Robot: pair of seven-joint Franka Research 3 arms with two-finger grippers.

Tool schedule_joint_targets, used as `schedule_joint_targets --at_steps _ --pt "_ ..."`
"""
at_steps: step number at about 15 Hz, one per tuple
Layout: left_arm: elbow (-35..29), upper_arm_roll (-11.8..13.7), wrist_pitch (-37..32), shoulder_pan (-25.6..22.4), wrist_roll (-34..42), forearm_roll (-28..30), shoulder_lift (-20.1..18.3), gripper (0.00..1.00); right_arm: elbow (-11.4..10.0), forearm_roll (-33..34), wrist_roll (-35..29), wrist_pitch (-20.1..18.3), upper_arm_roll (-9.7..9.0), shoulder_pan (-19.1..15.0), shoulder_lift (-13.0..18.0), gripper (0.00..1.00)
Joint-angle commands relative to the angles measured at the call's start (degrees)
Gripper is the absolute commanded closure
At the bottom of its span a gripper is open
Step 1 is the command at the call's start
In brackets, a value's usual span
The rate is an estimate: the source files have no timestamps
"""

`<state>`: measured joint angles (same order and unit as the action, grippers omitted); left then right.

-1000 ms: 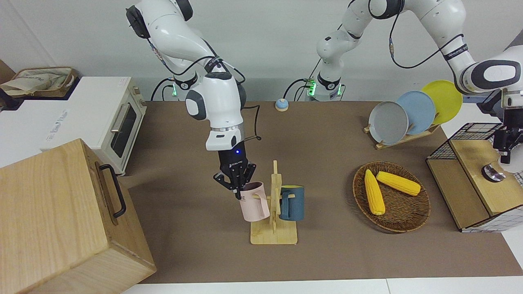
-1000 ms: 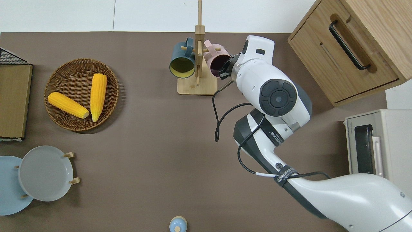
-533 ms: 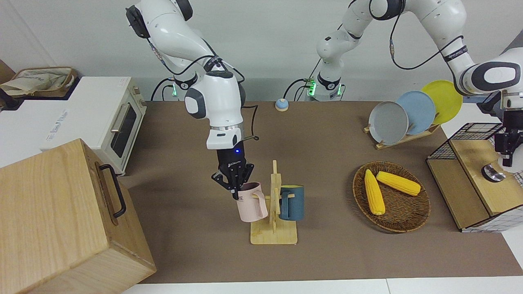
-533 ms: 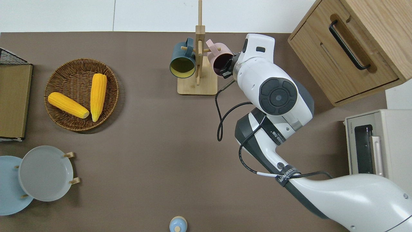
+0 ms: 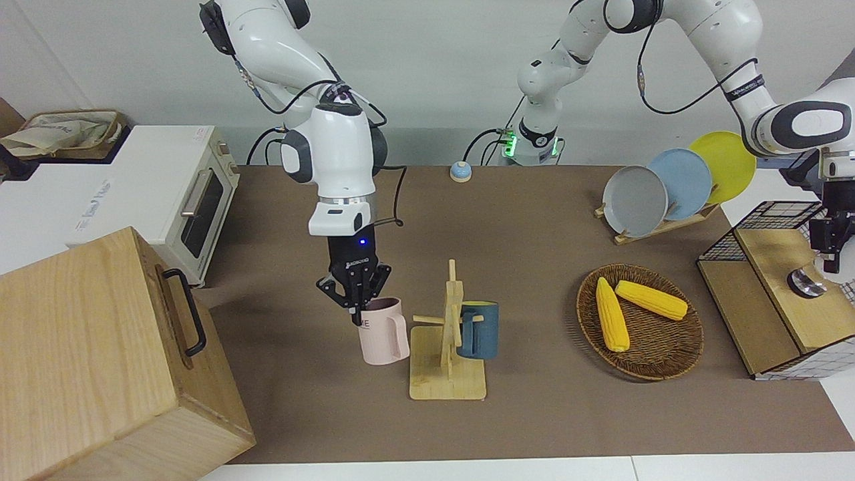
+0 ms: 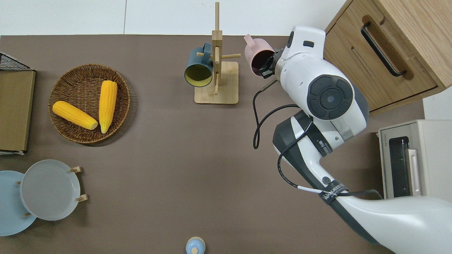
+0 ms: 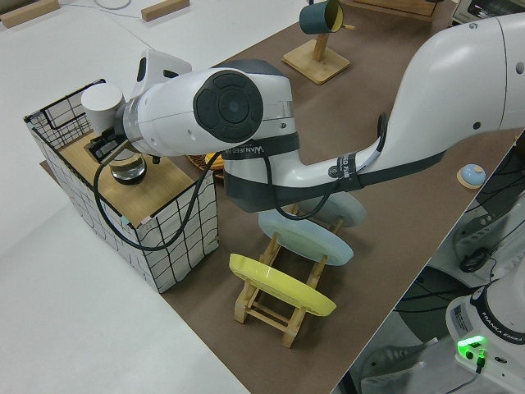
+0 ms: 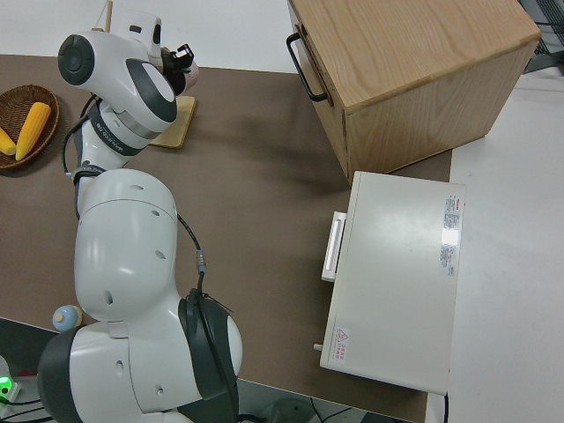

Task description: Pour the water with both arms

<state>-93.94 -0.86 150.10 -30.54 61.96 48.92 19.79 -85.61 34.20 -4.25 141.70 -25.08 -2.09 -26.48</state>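
Observation:
My right gripper [image 5: 355,311] [image 6: 266,66] is shut on the rim of a pink mug [image 5: 382,334] [image 6: 257,56]. The mug is upright beside the wooden mug rack [image 5: 447,375] [image 6: 216,94], toward the right arm's end of the table. Its base is off the table. A dark blue mug [image 5: 478,331] [image 6: 198,67] hangs on the rack's opposite peg. My left gripper [image 5: 830,262] [image 7: 100,149] is at the wooden-topped wire crate [image 5: 768,314], close above a shiny round object [image 5: 806,283] [image 7: 127,170]. Water is out of view.
A big wooden cabinet [image 5: 100,361] and a white toaster oven [image 5: 153,194] fill the right arm's end. A wicker basket [image 5: 695,331] holds two corn cobs. Plates lean in a rack [image 5: 661,184] nearer the robots, and a small blue bell [image 5: 460,172] sits by the bases.
The right gripper has drawn the pink mug off its peg and carried it toward the right arm's end, turning it upright. The left arm has hardly moved.

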Motion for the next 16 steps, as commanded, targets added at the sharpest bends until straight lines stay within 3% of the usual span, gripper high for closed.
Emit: schedule_joint_targets --at_steps 1,8,11,12,16 --pt "3.5 0.5 -1.1 0.0 -1.5 0.0 0.1 1.00 -2.2 -3.3 3.7 -1.3 -1.64 -3.3 2.9 1.000" --pt "8.3 1.3 -12.3 0.0 -16.9 -15.7 -3.6 1.00 -2.4 -5.2 7.3 -4.7 -1.82 -6.1 4.5 1.000" --pt "7.8 2.2 -16.2 0.7 -22.5 -19.5 -7.2 1.00 -2.5 -7.6 7.3 -10.1 -1.73 -6.1 6.3 1.000" --pt "7.6 2.4 -18.5 0.9 -24.8 -21.6 -8.4 1.00 -3.6 -7.9 7.2 -12.5 -1.73 -6.2 7.3 1.000" --pt "5.1 2.5 -23.0 4.3 -34.8 -29.5 -14.1 1.00 -5.4 -11.2 4.3 -26.0 -1.82 -5.8 10.5 1.000"
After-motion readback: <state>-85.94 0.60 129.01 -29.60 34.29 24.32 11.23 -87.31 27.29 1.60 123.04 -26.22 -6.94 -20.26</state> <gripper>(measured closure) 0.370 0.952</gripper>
